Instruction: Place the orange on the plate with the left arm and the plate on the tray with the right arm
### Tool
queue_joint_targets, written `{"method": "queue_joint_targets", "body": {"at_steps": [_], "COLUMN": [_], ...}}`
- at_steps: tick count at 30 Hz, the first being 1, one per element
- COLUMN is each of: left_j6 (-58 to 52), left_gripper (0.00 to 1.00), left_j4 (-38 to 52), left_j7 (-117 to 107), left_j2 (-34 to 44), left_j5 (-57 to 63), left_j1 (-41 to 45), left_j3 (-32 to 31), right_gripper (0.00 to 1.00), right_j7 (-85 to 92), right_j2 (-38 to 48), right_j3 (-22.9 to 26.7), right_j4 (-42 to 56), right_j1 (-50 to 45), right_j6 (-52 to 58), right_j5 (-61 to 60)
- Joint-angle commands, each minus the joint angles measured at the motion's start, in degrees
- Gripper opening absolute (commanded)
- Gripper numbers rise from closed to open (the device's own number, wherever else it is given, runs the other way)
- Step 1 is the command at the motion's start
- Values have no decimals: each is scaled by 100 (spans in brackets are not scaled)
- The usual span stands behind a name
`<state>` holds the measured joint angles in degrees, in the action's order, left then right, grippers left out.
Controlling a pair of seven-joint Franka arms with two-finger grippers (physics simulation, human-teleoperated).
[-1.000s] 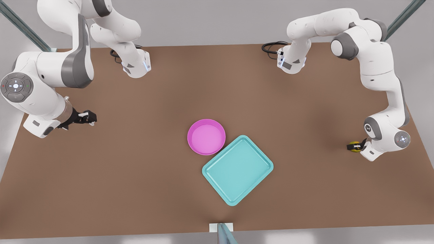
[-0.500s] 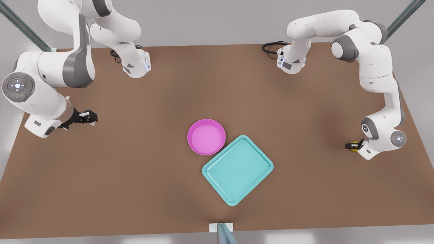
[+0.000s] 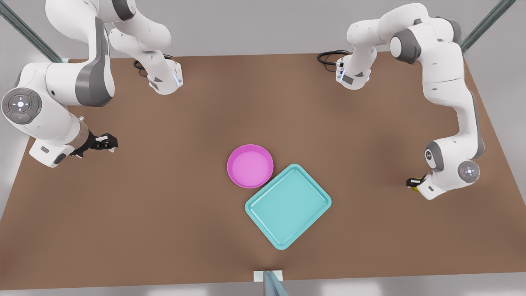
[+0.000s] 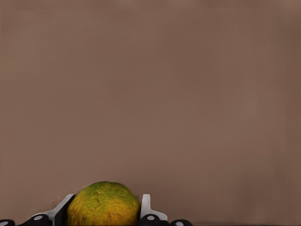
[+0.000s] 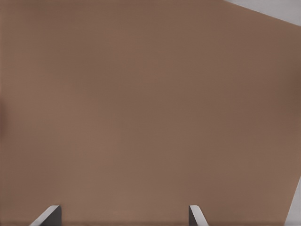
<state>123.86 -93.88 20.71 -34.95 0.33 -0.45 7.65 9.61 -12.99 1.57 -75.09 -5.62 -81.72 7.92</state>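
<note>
One orange (image 4: pixel 103 204) is gripped in the left claw (image 3: pixel 412 182) at the front view's right. One plate (image 3: pixel 250 165) touches one tray (image 3: pixel 288 206). The right claw (image 3: pixel 107 143) waits with fingers spread over the table (image 3: pixel 164 213).

Two arms (image 3: pixel 448 86) are seen, built of glossy white rounded shells with grey joint bands. Round grey end caps carry a ring of small lights, red and green dots among them. Grippers are black with white fingertip pads: left gripper (image 3: pixel 412 183), right gripper (image 3: pixel 107 142). Black cable loops (image 3: pixel 328 55) are coiled beside each base at the table's far edge.
</note>
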Motion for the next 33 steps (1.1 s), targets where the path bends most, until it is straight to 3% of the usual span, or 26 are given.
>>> {"method": "queue_joint_targets", "body": {"at_steps": [1, 3, 7, 10, 12, 14, 15, 16, 19, 20, 21, 22, 25, 26, 28, 29, 30, 31, 32, 33], "left_j6": [-951, -1619, -1655, -1567, -1331, -750, -635, -635, -723, -1643, -3418, -4905, -5451, -5574, -5926, -5629, -4768, -3361, -3596, -4607], "left_gripper": [65, 65, 66, 66, 66, 66, 80, 100, 100, 100, 100, 100, 100, 100, 100, 100, 100, 100, 100, 100], "left_j4": [45, 466, 1336, 2347, 2980, 3007, 3024, 3024, 2989, 2980, 2989, 3033, 3051, 3068, 3068, 2920, 2042, 520, 581, 1572], "left_j7": [-2360, -3599, -6719, -7933, -8170, -8241, -8276, -8320, -8276, -7777, -6284, -4350, -1272, -999, -1034, -1218, -1245, -1324, -1297, -1341], "left_j2": [234, 261, -134, -1013, -1505, -1690, -1743, -1778, -1770, -1393, -725, -74, 595, 665, 841, 1225, 2122, 3178, 3109, 2539], "left_j5": [-68, -85, -1245, -1509, -1509, -1500, -1492, -1492, -1474, -1421, -1448, -1290, -947, -938, -929, -772, 105, 750, 662, 653], "left_j1": [720, 1757, 4061, 4773, 4773, 4773, 4773, 4773, 4773, 4581, 3869, 3121, 3086, 3094, 3094, 2720, 961, 730, 713, 677], "left_j3": [-79, -106, -106, -114, -229, -237, -237, -237, -237, -132, -44, 263, 2381, 2803, 2865, 2333, -93, -466, -361, -360], "right_gripper": [100, 100, 100, 100, 100, 100, 100, 100, 100, 100, 100, 100, 100, 100, 100, 100, 100, 100, 100, 100], "right_j7": [24, 24, 24, 24, 24, 15, 15, 15, 15, 15, -11, -29, 32, -46, -91, -82, -91, -91, -82, -91], "right_j2": [7, 7, 7, 7, 7, 7, 7, 7, 7, 7, -11, -134, -1539, -1681, -1435, -1426, -1443, -1514, -1567, -1698], "right_j3": [1, 1, 1, 1, 1, 1, 1, 1, 1, 1, 1, -16, -209, -403, -464, -692, -860, -965, -1097, -1097], "right_j4": [3, 3, 3, 3, 3, 3, 3, 3, 3, 3, 3, -6, 389, 416, -1824, -2544, -2915, -3275, -3398, -3425], "right_j1": [8, -1, -1, 8, 8, -1, 8, -1, -1, 8, -9, -27, -132, -264, -748, -792, -800, -862, -871, -924], "right_j6": [-1, 7, -1, -1, 7, -1, -1, -1, -1, -1, -1, 16, -133, -702, -3629, -4674, -5282, -5951, -6215, -6470], "right_j5": [-1, -1, -1, -9, -9, -9, -9, -9, -9, -9, -9, -115, -1881, -2136, -2795, -2848, -2954, -2980, -3120, -3182]}}
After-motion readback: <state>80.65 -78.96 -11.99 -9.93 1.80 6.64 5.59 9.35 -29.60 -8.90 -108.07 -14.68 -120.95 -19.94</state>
